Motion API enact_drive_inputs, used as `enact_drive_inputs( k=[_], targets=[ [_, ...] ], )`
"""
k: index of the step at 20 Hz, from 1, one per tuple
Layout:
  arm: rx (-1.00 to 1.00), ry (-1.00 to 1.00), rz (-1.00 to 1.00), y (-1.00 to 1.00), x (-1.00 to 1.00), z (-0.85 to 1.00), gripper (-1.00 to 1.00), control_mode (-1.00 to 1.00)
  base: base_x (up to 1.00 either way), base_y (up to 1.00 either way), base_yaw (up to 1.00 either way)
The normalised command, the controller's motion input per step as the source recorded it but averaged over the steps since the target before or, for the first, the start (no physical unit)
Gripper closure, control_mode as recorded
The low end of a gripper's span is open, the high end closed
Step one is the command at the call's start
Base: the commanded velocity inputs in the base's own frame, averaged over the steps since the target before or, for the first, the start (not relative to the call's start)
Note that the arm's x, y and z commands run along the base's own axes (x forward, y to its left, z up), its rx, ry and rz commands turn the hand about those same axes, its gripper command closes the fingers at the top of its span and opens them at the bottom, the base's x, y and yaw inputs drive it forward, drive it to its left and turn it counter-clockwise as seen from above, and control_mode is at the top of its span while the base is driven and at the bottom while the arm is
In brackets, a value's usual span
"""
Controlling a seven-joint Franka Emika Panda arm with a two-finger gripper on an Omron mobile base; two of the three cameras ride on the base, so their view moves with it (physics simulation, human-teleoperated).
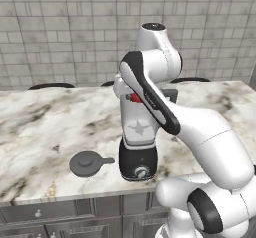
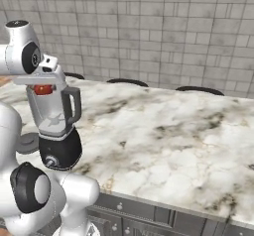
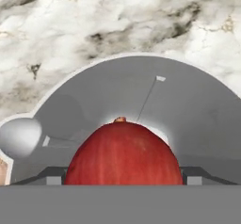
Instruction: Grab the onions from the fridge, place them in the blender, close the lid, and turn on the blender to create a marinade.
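A red apple (image 3: 123, 153) sits between the claw's (image 2: 45, 87) spread fingers at the open mouth of the blender (image 1: 138, 147), apparently gripped, though the contact is hidden; the blender stands near the desk's (image 1: 50, 127) near edge; the lid (image 1: 88, 162) lies flat just left of its base.

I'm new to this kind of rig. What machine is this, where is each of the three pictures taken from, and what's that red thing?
It is a rendered kitchen with a white robot arm on a mobile base. Two pictures come from base cameras behind the arm, left and right; the third looks along its end effector. On the marble counter stands a blender, its lid lying beside it. The end effector sits at the jar's open top with a red apple between its fingers, apparently held, ready to drop in.
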Motion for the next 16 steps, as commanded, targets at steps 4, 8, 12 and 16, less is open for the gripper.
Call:
enact_drive_inputs(
  k=[4, 8, 12, 16],
  targets=[
    [-0.03, 0.03, 0.1, 0.0, 0.0, -0.5, 1.0, -1.0, 0.0, 0.0, 0.0],
    [0.0, 0.02, 0.09, 0.0, -0.03, -0.25, -1.0, -1.0, 0.0, 0.0, 0.0],
    [0.0, 0.0, 0.08, 0.0, -0.09, 0.0, -1.0, -1.0, 0.0, 0.0, 0.0],
    [0.0, 0.0, 0.06, -0.01, -0.08, 0.0, -1.0, -1.0, 0.0, 0.0, 0.0]
  ],
)
